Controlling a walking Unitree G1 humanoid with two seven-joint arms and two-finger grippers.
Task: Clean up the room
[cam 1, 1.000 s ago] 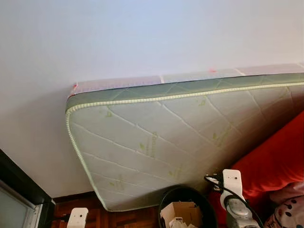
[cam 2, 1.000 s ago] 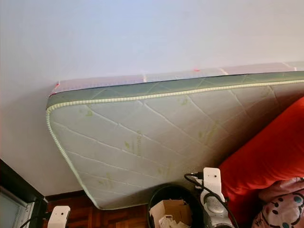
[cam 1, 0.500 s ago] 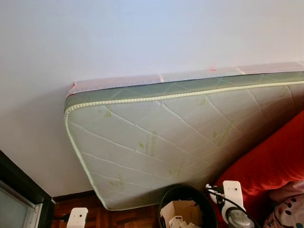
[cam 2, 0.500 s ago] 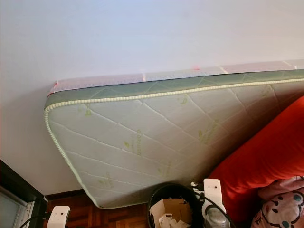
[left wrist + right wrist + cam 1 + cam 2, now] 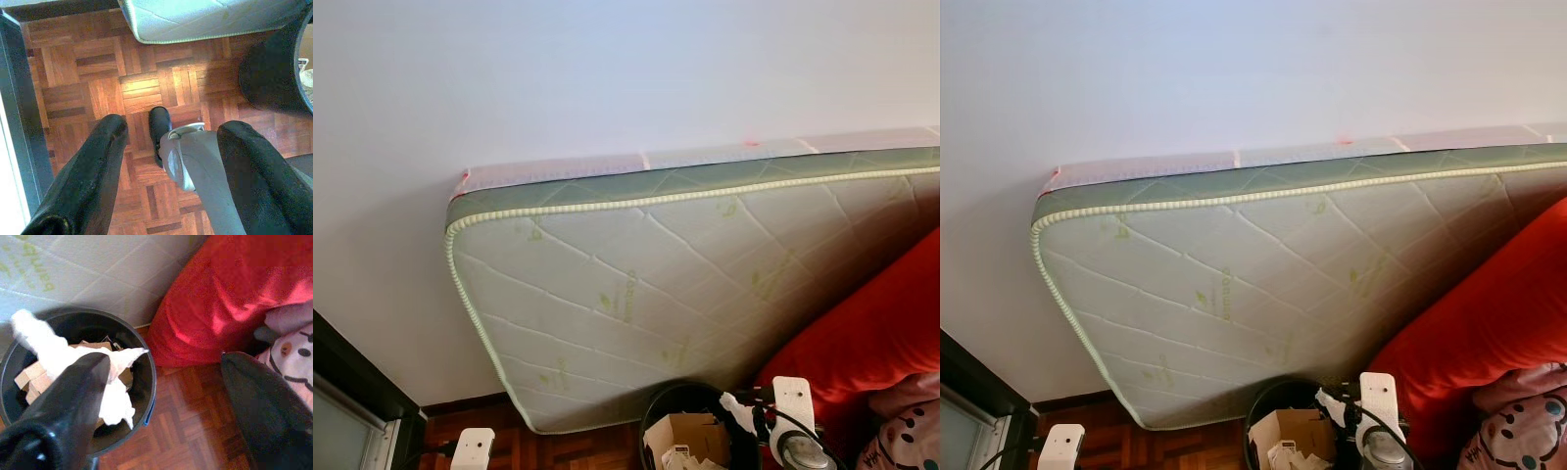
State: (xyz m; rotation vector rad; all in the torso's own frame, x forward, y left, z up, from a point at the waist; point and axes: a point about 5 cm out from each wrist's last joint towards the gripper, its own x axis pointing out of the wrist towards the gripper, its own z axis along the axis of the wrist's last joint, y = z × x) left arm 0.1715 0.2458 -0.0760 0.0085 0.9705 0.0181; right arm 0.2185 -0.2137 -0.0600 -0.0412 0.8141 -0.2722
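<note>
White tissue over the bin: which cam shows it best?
Right wrist view. The white tissue hangs large against one finger of the open right end effector, above the black bin. Both eye views catch just a small white scrap at the bin's rim. The left wrist view shows parquet floor instead.

The right tool (image 5: pixel 161 396) hangs low with its fingers (image 5: pixel 68 396) spread wide apart. The left tool (image 5: pixel 171 166) hangs idle, fingers (image 5: pixel 88 176) also spread, above the robot's own foot.
</note>
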